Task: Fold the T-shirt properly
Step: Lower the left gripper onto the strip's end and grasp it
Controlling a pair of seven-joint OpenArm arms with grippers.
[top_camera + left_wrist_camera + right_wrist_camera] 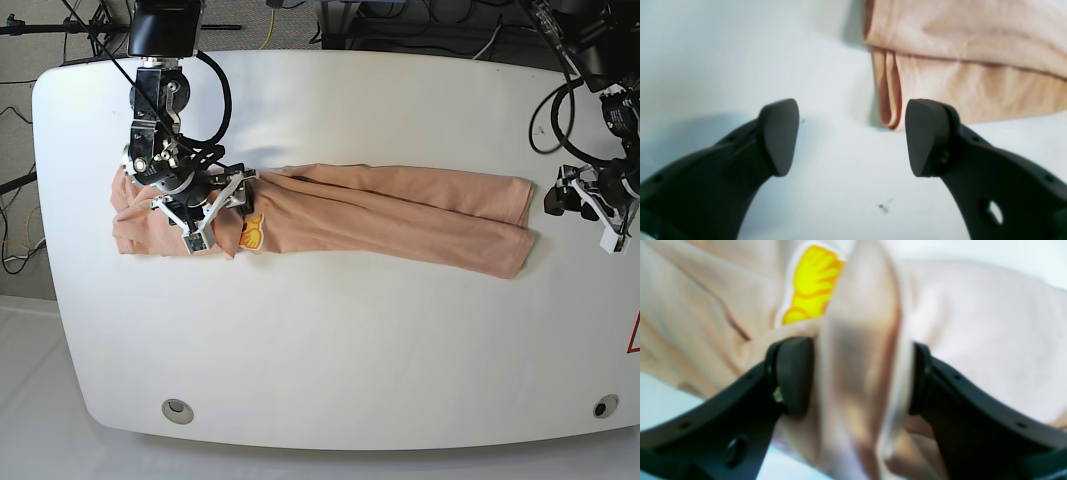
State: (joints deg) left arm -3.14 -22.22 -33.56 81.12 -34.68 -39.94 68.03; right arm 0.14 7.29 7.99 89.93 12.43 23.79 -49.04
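Note:
The peach T-shirt [400, 210] lies across the white table [350, 350] as a long, narrow folded strip. Its yellow-orange graphic [251, 233] is near the left end and also shows in the right wrist view [813, 283]. My right gripper [215, 215] is down on that left end. In the right wrist view my right gripper [862, 376] has its jaws wide apart, with a raised fold of the T-shirt [973, 323] filling the gap. My left gripper [562, 198] is open and empty just beyond the right end. In the left wrist view my left gripper [851, 136] is over bare table, and the T-shirt [973, 40] has its folded corner just beyond the fingertips.
Cables and stands crowd the floor beyond the table's far edge. Two round fittings [177, 409] sit near the table's front corners. A small dark mark [883, 206] is on the table under the left gripper.

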